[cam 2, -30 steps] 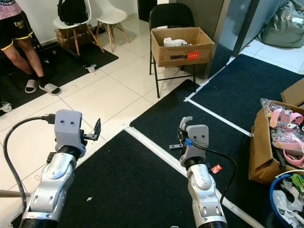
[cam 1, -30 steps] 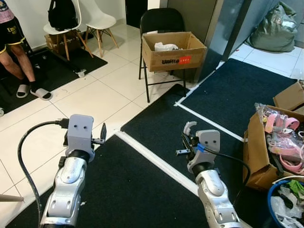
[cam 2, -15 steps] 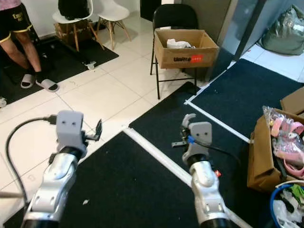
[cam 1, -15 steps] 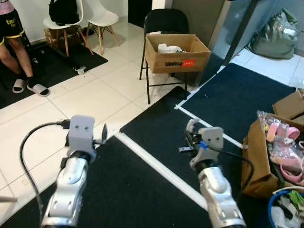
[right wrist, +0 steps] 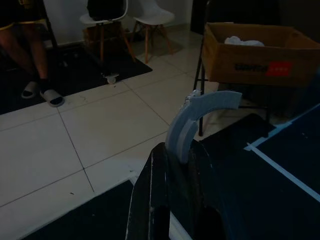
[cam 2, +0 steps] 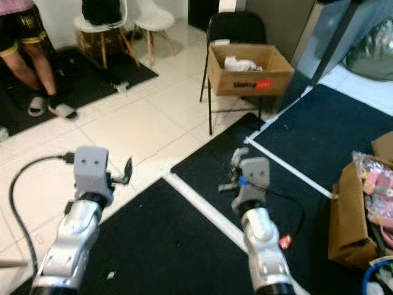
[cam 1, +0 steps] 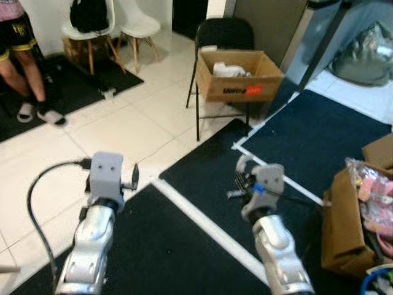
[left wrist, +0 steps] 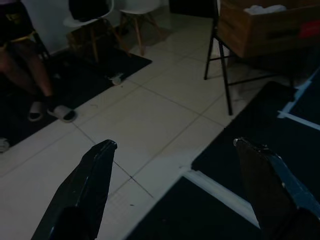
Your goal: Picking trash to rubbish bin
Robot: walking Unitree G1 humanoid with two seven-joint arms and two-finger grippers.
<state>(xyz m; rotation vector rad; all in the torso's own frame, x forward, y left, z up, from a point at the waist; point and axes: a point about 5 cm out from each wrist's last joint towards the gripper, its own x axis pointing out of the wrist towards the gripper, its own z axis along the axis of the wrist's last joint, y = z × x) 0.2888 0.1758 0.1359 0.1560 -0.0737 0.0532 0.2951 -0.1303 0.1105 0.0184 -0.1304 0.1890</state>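
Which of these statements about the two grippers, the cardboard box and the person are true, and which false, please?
1. The right gripper is shut on a curved grey piece. True.
2. The left gripper holds a piece of trash. False: its two fingers stand wide apart over the tiled floor with nothing between them.
3. The cardboard box with the red label sits on a black folding chair. True.
4. That box is empty. False: something white lies inside it.
5. A person stands on the black mat beside the white chairs, wearing slippers. True.
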